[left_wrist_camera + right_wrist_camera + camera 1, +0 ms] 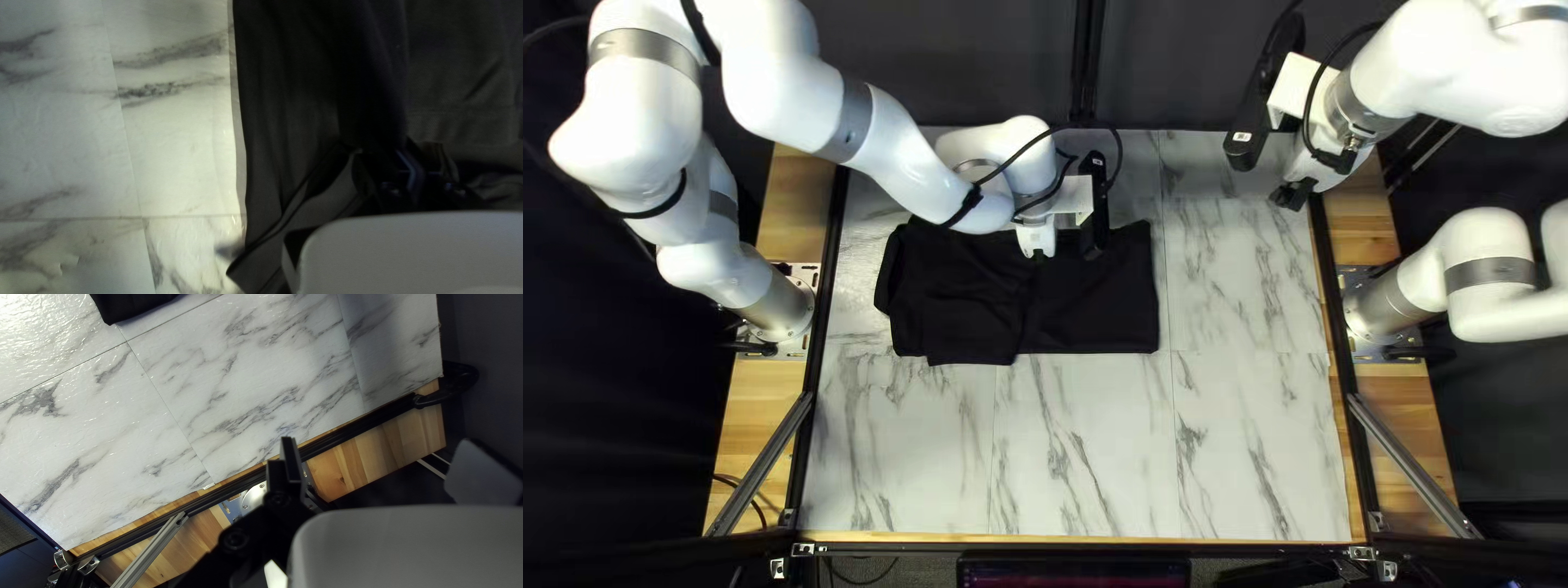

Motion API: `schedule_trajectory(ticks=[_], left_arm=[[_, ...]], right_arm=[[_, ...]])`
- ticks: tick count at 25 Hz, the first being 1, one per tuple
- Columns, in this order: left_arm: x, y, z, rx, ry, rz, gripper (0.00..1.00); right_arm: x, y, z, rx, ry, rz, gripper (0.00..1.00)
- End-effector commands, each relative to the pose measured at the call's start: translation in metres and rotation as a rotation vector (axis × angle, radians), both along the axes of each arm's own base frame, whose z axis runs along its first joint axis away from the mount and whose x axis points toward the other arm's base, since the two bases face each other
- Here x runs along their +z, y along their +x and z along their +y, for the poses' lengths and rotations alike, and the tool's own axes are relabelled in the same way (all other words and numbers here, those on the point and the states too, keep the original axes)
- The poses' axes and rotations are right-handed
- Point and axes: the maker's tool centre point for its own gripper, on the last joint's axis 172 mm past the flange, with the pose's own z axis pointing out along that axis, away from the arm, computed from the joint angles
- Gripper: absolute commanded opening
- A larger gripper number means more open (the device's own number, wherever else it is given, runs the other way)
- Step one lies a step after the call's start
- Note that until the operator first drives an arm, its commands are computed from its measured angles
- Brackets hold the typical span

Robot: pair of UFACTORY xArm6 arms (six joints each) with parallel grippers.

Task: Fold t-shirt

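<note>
Black t-shirt [1054, 302] seems pinched by left claw [416, 179] in its wrist view, hidden overhead; right claw [1293, 196] spread

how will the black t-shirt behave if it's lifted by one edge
Likely floppy: the t-shirt lies in soft, creased layers. Probably light, as the cloth looks thin. It may slide easily on the glossy table.

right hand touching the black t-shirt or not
Apart. The top left view shows the right hand at the far right, with bare marble table between it and the t-shirt.
</note>
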Motion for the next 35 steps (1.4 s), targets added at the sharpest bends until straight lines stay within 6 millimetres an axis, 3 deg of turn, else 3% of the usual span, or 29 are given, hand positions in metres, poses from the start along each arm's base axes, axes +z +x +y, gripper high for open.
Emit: schedule_trajectory(ticks=[1,5,14,15,16,20,28,35], left_arm=[[0.006,-0.012,0.005,0.013,0.015,0.008,0.00],[0.006,-0.019,0.007,0.025,0.022,0.018,0.00],[-0.013,-0.032,0.009,0.047,0.015,0.070,0.00],[-0.015,-0.033,0.010,0.047,0.012,0.073,0.18],[-0.016,-0.034,0.010,0.047,0.008,0.075,0.97],[-0.016,-0.035,0.006,0.039,-0.011,0.074,1.00],[0.006,-0.030,-0.015,0.032,-0.008,0.042,1.00],[0.000,0.000,-0.094,-0.040,-0.010,0.015,1.00]], right_arm=[[0.000,0.000,0.000,0.000,0.000,0.000,1.00],[0.000,0.000,0.000,0.000,0.000,0.000,1.00],[0.000,0.000,0.000,0.000,0.000,0.000,1.00],[0.000,0.000,0.000,0.000,0.000,0.000,1.00],[0.000,0.000,0.000,0.000,0.000,0.000,1.00],[0.000,0.000,0.000,0.000,0.000,0.000,1.00],[0.000,0.000,0.000,0.000,0.000,0.000,1.00],[0.000,0.000,0.000,0.000,0.000,0.000,1.00]])
